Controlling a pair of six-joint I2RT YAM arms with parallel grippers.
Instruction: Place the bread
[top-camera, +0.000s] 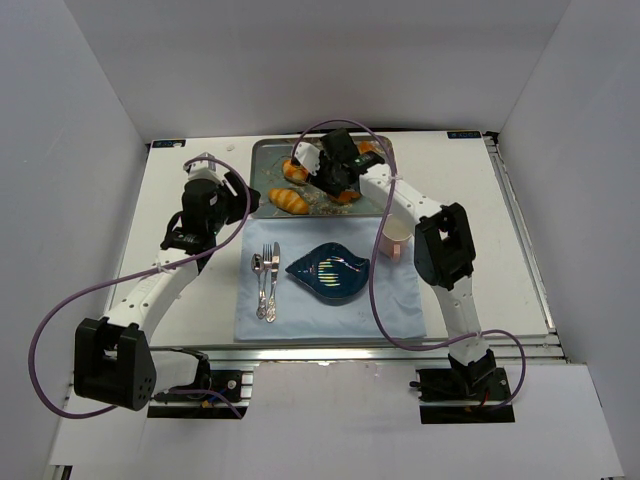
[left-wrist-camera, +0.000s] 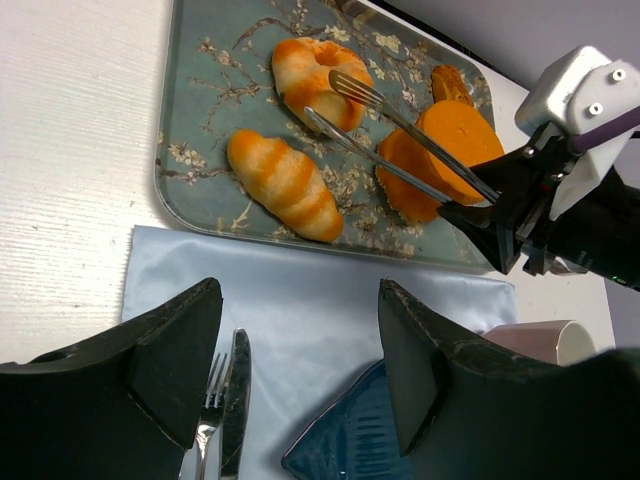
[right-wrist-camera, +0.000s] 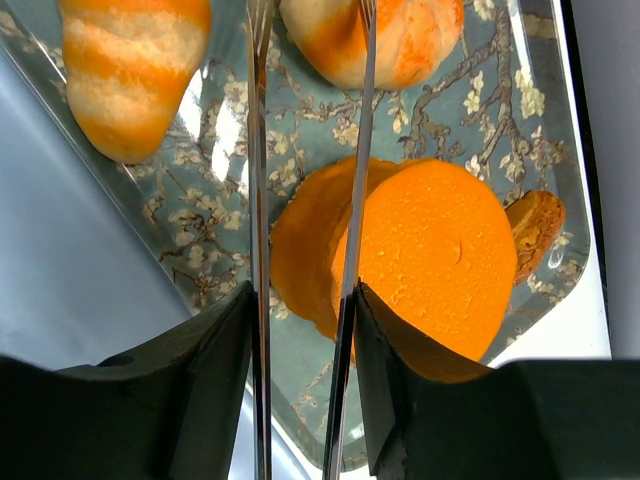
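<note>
Bread (left-wrist-camera: 315, 72) in tray (left-wrist-camera: 205, 110) behind roll (left-wrist-camera: 285, 185), cake (left-wrist-camera: 452, 150) to their right; cloth (top-camera: 400, 300) before tray, cutlery (top-camera: 266, 282) left of plate (top-camera: 330, 274) on it

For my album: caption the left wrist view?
Tongs in the right hand reach toward the round bun on a tray.

White table (top-camera: 500, 250), floral tray (top-camera: 268, 162) and pale-blue cloth (top-camera: 400, 310) (just beside it) atop
</note>
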